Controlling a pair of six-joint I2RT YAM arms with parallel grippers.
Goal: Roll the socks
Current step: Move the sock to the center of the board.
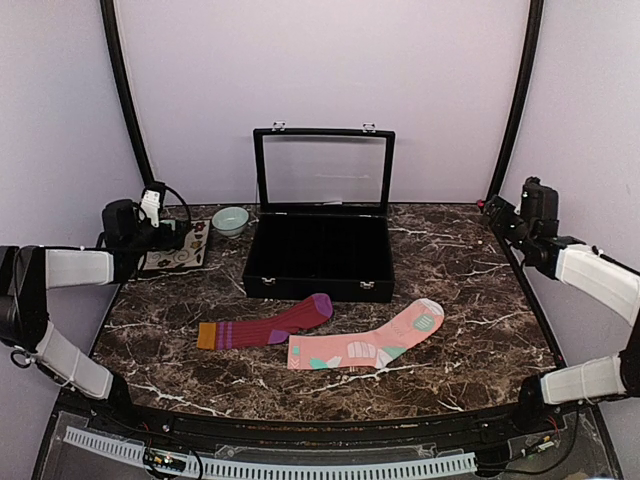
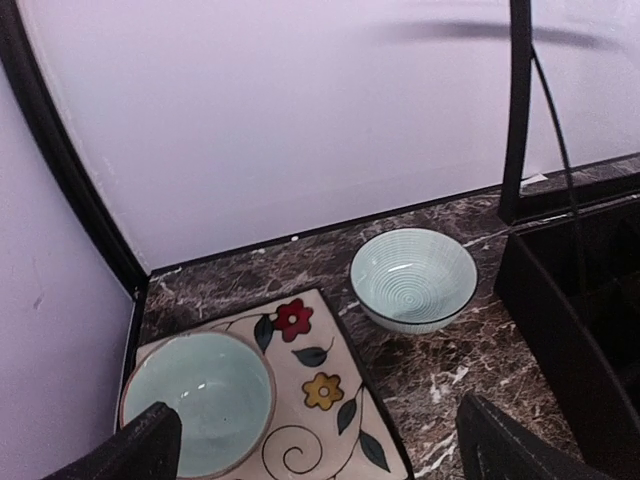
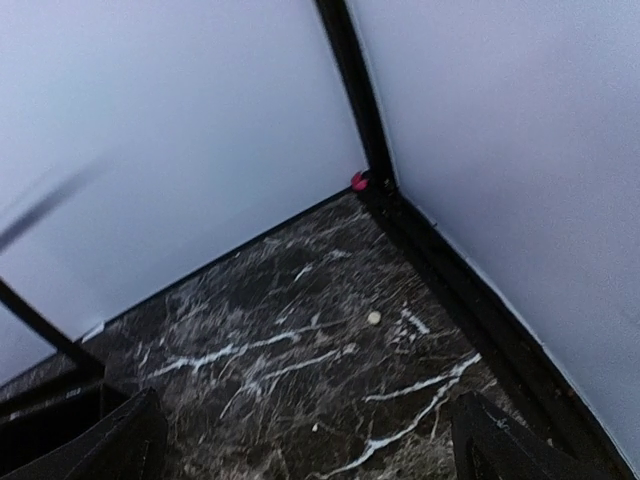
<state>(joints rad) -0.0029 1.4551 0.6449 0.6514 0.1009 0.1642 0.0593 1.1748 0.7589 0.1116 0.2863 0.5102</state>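
Two socks lie flat on the marble table in front of the black case, seen only in the top view. The maroon sock, with purple toe and orange cuff, is on the left. To its right the salmon-pink sock with mint and white patches touches it. My left gripper hovers open over the floral tray at the far left, well away from the socks. At the far right corner my right gripper is open over bare marble. Nothing sits between either pair of fingers.
A black case with its glass lid raised stands at the back centre. A floral tray carrying a mint bowl lies at the back left. A striped pale bowl sits between tray and case. Black corner posts and walls enclose the table.
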